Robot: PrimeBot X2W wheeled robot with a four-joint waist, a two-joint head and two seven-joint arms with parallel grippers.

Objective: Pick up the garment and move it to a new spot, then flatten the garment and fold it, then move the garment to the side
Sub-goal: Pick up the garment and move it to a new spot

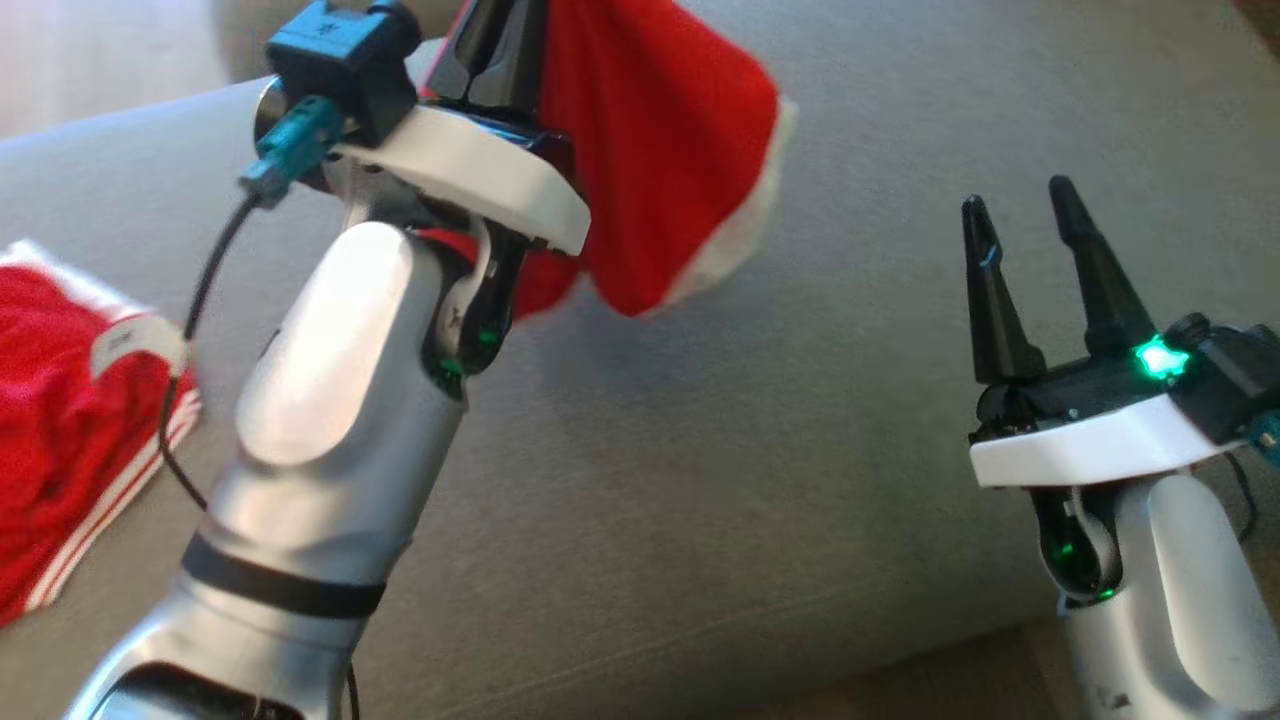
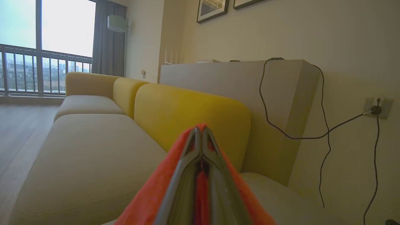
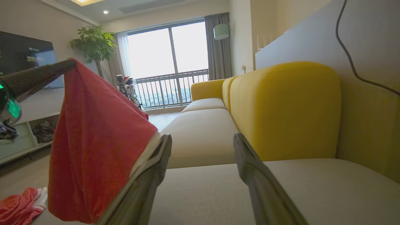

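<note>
A red garment [image 1: 665, 150] with a white hem hangs in the air above the grey sofa seat [image 1: 750, 450]. My left gripper [image 1: 497, 40] is raised near the top of the head view and is shut on the garment's upper edge. In the left wrist view its fingers [image 2: 201, 129] are pressed together with red cloth [image 2: 150, 197] on both sides. My right gripper [image 1: 1016, 196] stands open at the lower right, apart from the garment, nothing between its fingers. In the right wrist view the garment [image 3: 93, 140] hangs just left of the open right gripper [image 3: 202, 137].
A second red garment with white stripes [image 1: 60, 430] lies crumpled at the seat's left end [image 3: 18, 203]. The yellow backrest [image 2: 187, 115] runs behind the seat, with a grey cabinet [image 2: 234, 78] and a hanging cable [image 2: 265, 109] beyond.
</note>
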